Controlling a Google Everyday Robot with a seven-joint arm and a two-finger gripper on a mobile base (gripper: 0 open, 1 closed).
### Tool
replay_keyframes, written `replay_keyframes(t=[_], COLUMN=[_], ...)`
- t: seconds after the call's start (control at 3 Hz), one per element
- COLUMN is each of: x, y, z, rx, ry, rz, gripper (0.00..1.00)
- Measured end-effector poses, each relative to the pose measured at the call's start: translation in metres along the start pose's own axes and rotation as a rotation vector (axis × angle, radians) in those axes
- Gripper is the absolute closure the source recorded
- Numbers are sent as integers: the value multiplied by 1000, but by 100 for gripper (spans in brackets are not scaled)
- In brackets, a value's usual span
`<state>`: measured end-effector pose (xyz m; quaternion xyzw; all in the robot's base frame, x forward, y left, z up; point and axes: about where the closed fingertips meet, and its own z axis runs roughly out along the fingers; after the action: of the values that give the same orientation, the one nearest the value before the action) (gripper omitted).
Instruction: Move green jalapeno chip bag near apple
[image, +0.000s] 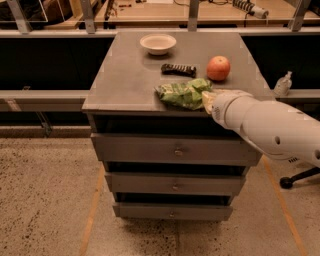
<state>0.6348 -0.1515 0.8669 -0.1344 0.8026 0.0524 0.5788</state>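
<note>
The green jalapeno chip bag (183, 94) lies crinkled on the grey cabinet top (125, 75), near its front edge. The red-orange apple (218, 68) sits just behind and to the right of the bag, a short gap away. My gripper (206, 99) is at the bag's right end, at the tip of the white arm (265, 125) that reaches in from the right. The arm's wrist partly hides the fingers.
A small dark wrapped bar (178, 69) lies just behind the bag, left of the apple. A shallow white bowl (158, 43) stands at the back of the top. Drawers front the cabinet. A sanitizer bottle (283, 84) stands on the ledge at right.
</note>
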Motion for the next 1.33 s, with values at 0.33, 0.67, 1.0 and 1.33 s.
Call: replay_keyframes(t=[0.33,0.67,1.0,1.33], x=[-2,-20,-29,-36], y=[0,6,5,8], z=[11,33,49,48], rx=[6,-49,-77,-123], ry=[-20,-46,-62,-62], rz=[16,-22,-55,-96], gripper=[20,0,0,0])
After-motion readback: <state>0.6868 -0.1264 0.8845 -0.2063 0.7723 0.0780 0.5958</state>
